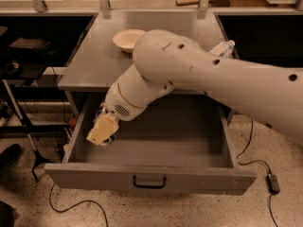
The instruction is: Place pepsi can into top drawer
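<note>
The pepsi can is not plainly in sight on any bare surface, so my judgement is that it sits in the gripper, masked by the tan body of the gripper and the wrist; the can's long axis cannot be confirmed here. Nearest the camera, the top drawer [156,145] stands pulled fully out, its flat front panel carrying the dark handle [149,181] at the centre, and its grey floor shows nothing lying on it. The gripper [102,130] hangs inside the drawer's outline, toward the left front, just beside the left wall and above the floor; whether it is open, closed or clamped on anything cannot be told. If the can is held, the relation that matters is simple: the drawer floor lies straight below the load, so the move called for is a short lowering and release, with the left wall the nearest thing to knock. Behind, the thick white arm [189,72] runs up and to the right, crossing the back of the drawer. Farther off, on the cabinet top [94,65], a pale bowl [128,39] rests, and a clear water bottle [221,48] shows just past the arm.
</note>
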Controlling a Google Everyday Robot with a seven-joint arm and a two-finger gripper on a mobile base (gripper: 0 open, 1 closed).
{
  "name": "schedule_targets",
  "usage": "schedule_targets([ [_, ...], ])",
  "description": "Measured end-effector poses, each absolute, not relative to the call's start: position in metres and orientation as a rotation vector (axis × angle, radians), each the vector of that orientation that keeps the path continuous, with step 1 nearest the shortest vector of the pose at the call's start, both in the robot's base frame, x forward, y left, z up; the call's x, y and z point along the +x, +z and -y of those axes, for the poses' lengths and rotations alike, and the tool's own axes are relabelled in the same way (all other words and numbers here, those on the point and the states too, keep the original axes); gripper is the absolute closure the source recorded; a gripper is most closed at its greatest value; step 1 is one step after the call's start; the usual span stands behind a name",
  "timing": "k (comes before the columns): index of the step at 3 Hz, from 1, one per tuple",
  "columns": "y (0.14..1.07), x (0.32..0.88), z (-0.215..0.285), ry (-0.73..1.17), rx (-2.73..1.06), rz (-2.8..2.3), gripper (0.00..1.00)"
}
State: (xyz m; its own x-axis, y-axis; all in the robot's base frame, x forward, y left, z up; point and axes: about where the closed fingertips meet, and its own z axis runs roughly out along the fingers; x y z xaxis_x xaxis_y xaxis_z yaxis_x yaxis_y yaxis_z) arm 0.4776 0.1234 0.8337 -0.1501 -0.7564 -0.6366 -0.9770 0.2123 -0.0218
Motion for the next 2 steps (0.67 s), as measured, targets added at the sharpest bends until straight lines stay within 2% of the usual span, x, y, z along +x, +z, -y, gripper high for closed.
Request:
schedule_targets([
  [2, 0.765, 0.497, -0.093, 0.612, -1.304, -2.316, 1.0],
])
